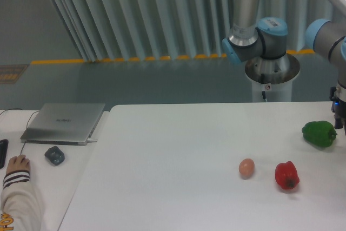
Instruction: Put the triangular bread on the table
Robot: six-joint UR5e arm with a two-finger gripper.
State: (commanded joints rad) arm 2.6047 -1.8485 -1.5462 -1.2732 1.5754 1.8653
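Triangular bread nowhere visible on the table (178, 150); possibly off-frame right. Gripper (339, 113) cut by the edge, grasp impossible to judge. Likely light, flaky, crushable: best pinched gently across flat faces.

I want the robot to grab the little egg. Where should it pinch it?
Probably from straight above, jaws closing across the egg at its shorter width. It sits alone on the table, the red pepper apart to one side, so both flanks look free.

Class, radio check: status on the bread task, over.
Gripper at right edge, cut off, state unclear. Triangular bread not in view. Table holds egg, red pepper, green pepper.
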